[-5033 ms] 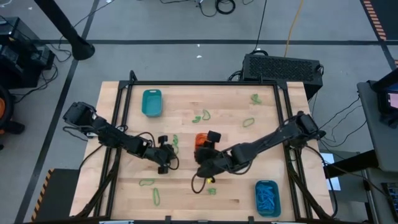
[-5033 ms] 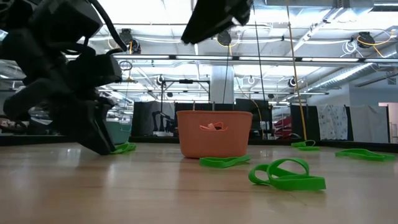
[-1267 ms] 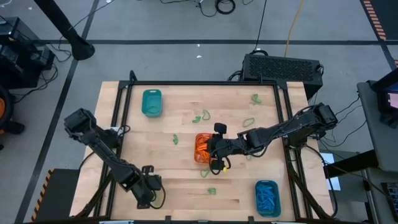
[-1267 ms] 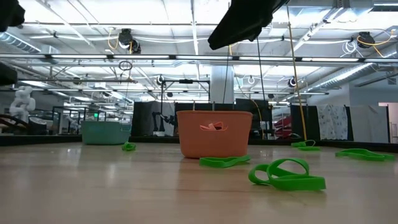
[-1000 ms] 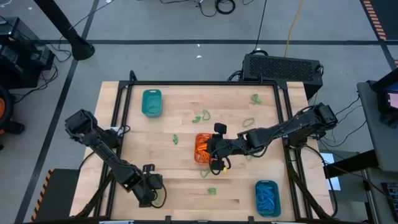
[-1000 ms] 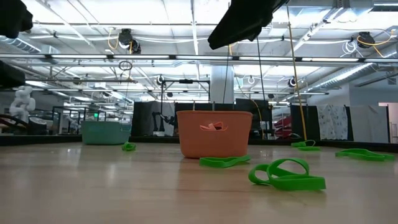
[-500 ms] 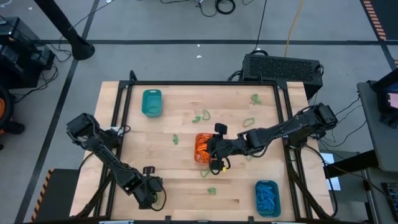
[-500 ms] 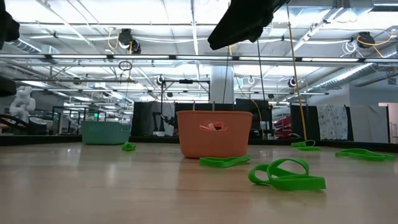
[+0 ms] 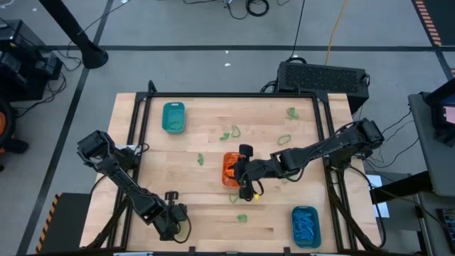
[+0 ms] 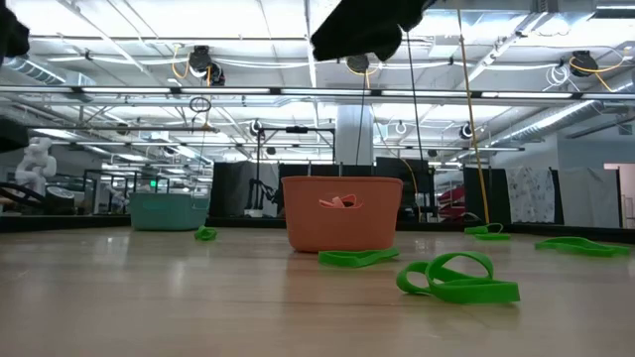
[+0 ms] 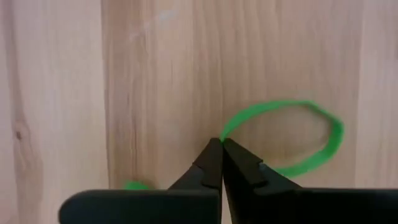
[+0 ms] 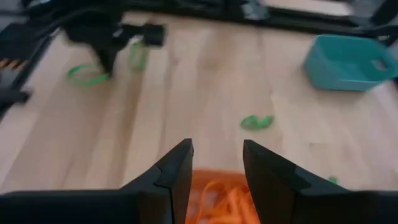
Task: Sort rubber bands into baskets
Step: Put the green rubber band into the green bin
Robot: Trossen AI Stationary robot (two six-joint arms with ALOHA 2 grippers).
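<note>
In the left wrist view my left gripper [image 11: 222, 145] is shut on a green rubber band [image 11: 292, 140] that lies as an open loop on the wooden table. In the high view this gripper [image 9: 170, 225] is at the near left. My right gripper [image 12: 217, 163] hovers open above the orange basket [image 9: 228, 169], which holds orange bands [image 12: 219, 198]. A teal basket [image 9: 173, 117] stands at the far left. Another basket [image 9: 306, 225], holding blue bands, stands at the near right. My left gripper pinches one strand of the green band's loop, at the end of the loop nearest it [image 11: 226, 133], between its two fingertips. The fingers come from above, pointing steeply down. The rest of the loop lies flat on the table.
Loose green bands lie about the table: two at mid-far [image 9: 229, 133] [image 9: 284, 139], two at the far right [image 9: 291, 112], one left of the orange basket [image 9: 200, 160], two on its near side [image 9: 242, 218] [image 10: 458, 279]. Another green band [image 11: 134, 185] lies beside my left gripper.
My right gripper has turned a little while staying above the orange basket.
</note>
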